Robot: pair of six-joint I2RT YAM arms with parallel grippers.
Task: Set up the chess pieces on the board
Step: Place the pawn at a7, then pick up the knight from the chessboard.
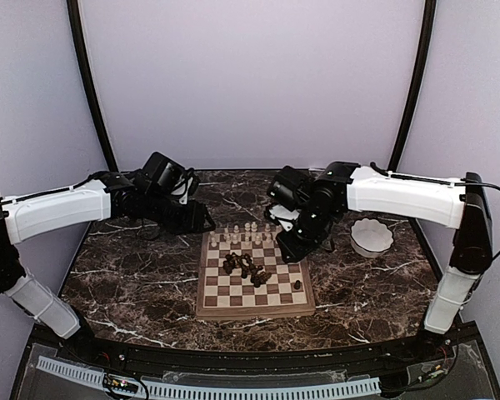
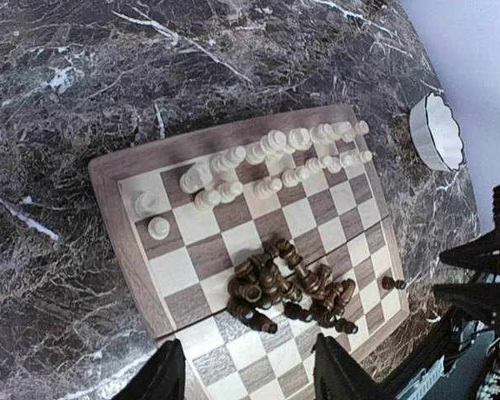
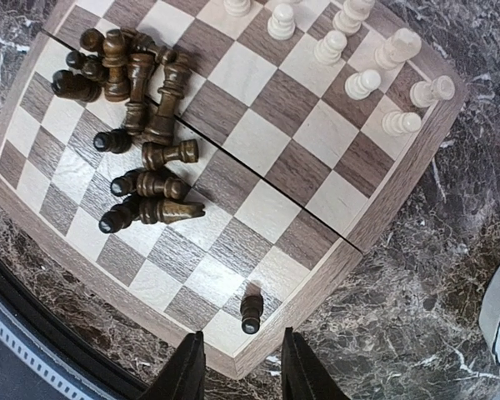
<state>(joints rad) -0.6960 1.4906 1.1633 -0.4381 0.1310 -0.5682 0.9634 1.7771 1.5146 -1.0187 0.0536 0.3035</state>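
White-shelled left arm [image 1: 54, 208], black at the joints, reaches in over the table [image 1: 142, 292], a dark polished marble slab with white veins. The left gripper [image 1: 202, 222] hangs above the stone just off the board's far left corner. In its wrist view the two black fingers [image 2: 162, 375] stand wide apart with nothing between them: the claw is open.

The board [image 1: 254, 314] lies flat at the table's middle, square, matte wood, tan and dark brown checks inside a thick brown rim. The pale pieces [image 1: 248, 233], smooth turned cream figures with round heads, stand upright in two rows along its far edge. The dark pieces [image 1: 246, 267], glossy brown and slim-waisted, lie tipped on their sides in a tangled heap near the centre. A lone dark pawn [image 1: 297, 285] stands upright near the board's near right corner, well apart from the heap.

The right gripper [image 1: 288, 250] hovers over the board's right rim. Its wrist view shows the black fingers [image 3: 187, 371] parted, empty, the pawn just beyond the tips and not touched.

Furthest right sits a white scalloped bowl [image 1: 372, 237], glazed, on the marble beside the board.

Counts: two arms, one board, one bowl, one standing dark pawn. The heap holds more than ten pieces, too tangled to number. The pale rows overlap, so no sure count
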